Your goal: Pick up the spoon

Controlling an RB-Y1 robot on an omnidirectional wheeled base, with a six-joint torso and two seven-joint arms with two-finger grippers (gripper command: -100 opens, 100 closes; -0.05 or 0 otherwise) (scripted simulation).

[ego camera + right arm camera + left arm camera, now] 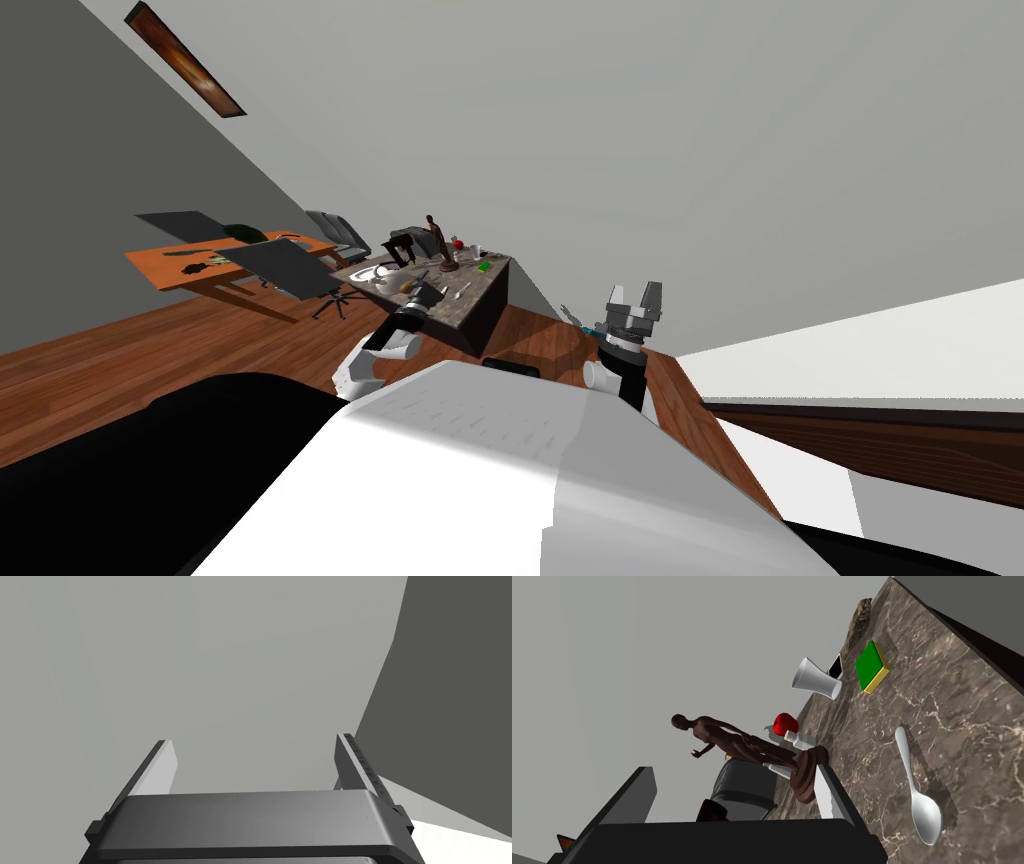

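Spoon (915,791) flat on the brown marbled surface (962,701), ungripped.
Left tool (732,768) hangs over that surface at centre frame in the head view, blades spread, with the spoon outside their gap, just beside one blade. Farther along stand a dark figurine (727,738), red apple (785,724), white cup (816,679) and green block (872,666). Right tool (255,741), right of centre, is spread wide and holds nothing. Wooden floor (150,350), grey wall (700,120); orange table (200,265) at left.
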